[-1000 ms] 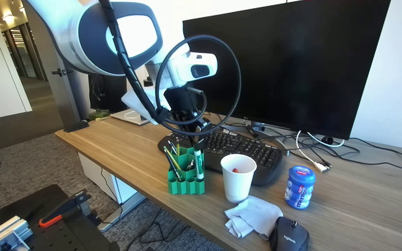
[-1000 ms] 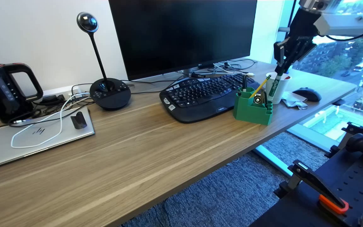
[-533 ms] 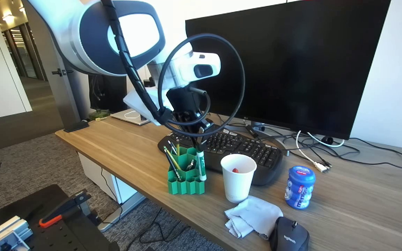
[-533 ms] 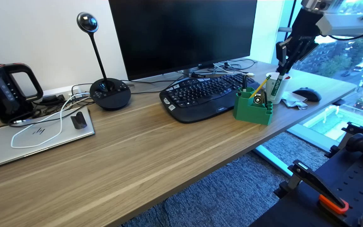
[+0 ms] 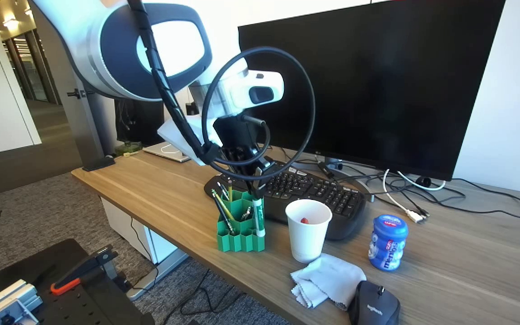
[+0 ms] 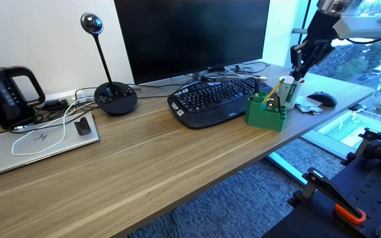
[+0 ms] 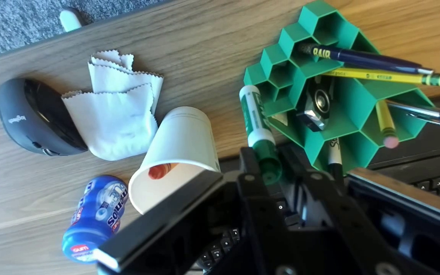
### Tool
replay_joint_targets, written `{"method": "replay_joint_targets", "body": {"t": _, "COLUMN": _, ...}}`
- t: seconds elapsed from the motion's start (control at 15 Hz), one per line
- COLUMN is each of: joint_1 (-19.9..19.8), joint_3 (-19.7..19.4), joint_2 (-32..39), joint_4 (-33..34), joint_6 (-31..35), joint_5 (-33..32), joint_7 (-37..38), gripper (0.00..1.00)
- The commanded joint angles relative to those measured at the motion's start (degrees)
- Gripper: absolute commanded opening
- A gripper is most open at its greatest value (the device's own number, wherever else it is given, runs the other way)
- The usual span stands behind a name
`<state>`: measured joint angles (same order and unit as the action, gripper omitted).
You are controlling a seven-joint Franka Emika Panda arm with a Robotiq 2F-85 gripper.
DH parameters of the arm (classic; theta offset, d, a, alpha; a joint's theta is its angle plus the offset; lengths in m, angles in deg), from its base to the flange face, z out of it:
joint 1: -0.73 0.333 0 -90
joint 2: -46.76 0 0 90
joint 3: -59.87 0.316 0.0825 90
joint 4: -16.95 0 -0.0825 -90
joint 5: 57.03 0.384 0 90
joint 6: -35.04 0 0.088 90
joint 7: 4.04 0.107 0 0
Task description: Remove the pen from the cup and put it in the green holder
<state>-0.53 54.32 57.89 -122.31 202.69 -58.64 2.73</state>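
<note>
My gripper [image 7: 269,154] is shut on the pen [image 7: 256,114], a white-and-green marker whose green cap sits between the fingertips. The pen hangs steeply, white end down, close beside the small compartments of the green holder [image 7: 361,110] in the wrist view. In an exterior view the pen [image 5: 259,219] overlaps the right side of the holder [image 5: 241,243]; whether they touch I cannot tell. The white cup [image 5: 307,234] stands upright to the right of the pen, a red-tipped crayon [image 7: 160,170] inside it. Part of the cup [image 6: 284,87] is hidden behind the pen in an exterior view.
Pencils [image 7: 380,75] and pens lean out of the holder. Behind it lies the keyboard [image 6: 217,102], with the monitor [image 5: 368,85] beyond. A cloth [image 5: 330,280], a mouse [image 5: 374,304] and a blue gum bottle [image 5: 388,243] are near the cup.
Still gripping the pen, my gripper has stayed almost where it was. The holder and cup have stayed in place.
</note>
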Motion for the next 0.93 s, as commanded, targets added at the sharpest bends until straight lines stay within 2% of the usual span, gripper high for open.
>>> {"method": "replay_joint_targets", "body": {"t": 0.0, "joint_1": 0.12, "joint_3": -0.02, "joint_2": -0.96, "joint_4": -0.31, "joint_6": -0.52, "joint_5": -0.23, "joint_7": -0.06, "gripper": 0.05}}
{"method": "replay_joint_targets", "body": {"t": 0.87, "joint_1": 0.08, "joint_3": 0.68, "joint_2": -0.62, "joint_4": 0.29, "joint_6": -0.29, "joint_5": 0.52, "joint_7": -0.09, "gripper": 0.05}}
